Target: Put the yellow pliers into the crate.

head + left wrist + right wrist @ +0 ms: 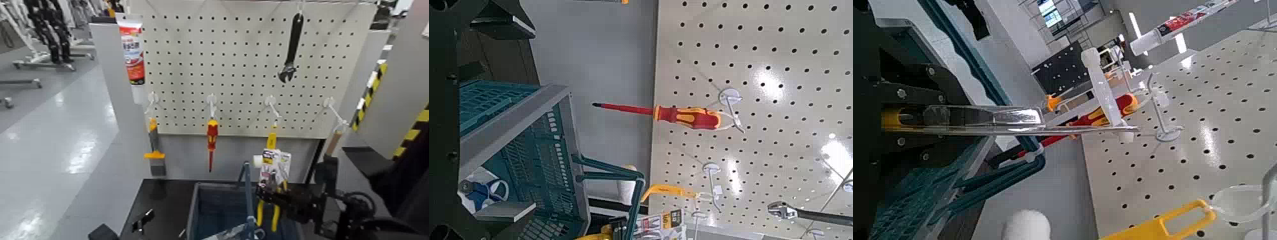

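Observation:
The yellow pliers (276, 167), on their card with a yellow-black header, hang from my right gripper (273, 195), which is shut on the card. The yellow handles point down over the right end of the crate (191, 210). The crate is blue-grey with lattice sides, and its thin blue hoop handle (246, 185) stands up just left of the pliers. In the right wrist view the card (983, 118) shows edge-on between my fingers, above the crate's handle (1003, 170). My left gripper (142, 221) rests low, left of the crate, open and empty. The left wrist view shows the crate's side (519, 150).
A pegboard (249, 70) stands behind the crate. On it hang a red-and-yellow screwdriver (212, 140), a small paint roller (272, 140), a scraper (154, 150), a black wrench (292, 48) and a sealant tube (133, 54). A yellow-black striped post (408, 134) is at the right.

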